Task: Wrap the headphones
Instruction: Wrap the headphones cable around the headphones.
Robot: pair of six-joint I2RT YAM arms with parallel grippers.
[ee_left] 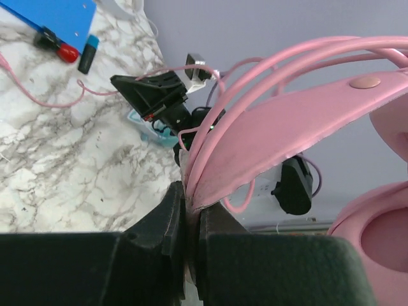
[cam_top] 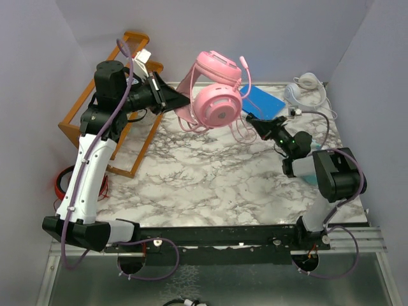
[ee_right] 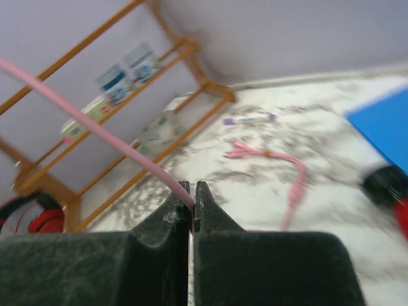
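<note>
Wooden rack [cam_top: 135, 36] left of pink headphones [cam_top: 218, 105], blue pad [cam_top: 262, 101] right. Left gripper [ee_left: 191, 204] pinches headband [ee_left: 287, 140] — right gripper [ee_right: 192, 194] pinches pink cable [ee_right: 95, 125], loops dangling.

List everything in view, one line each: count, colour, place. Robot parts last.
pink over-ear headphones: one pair, pink, lifted over the table's far middle
long pink cable: one, pink, trailing from those headphones
white over-ear headphones: one pair, white, far right corner
flat blue pad: one, blue, far right of the table
orange-brown wooden rack: one, far left
red-and-black headphones: one pair, off the table's left edge
marble-patterned table: one, white and grey
left gripper: one, black, shut on the pink headband
right gripper: one, black, shut on the pink cable
</note>
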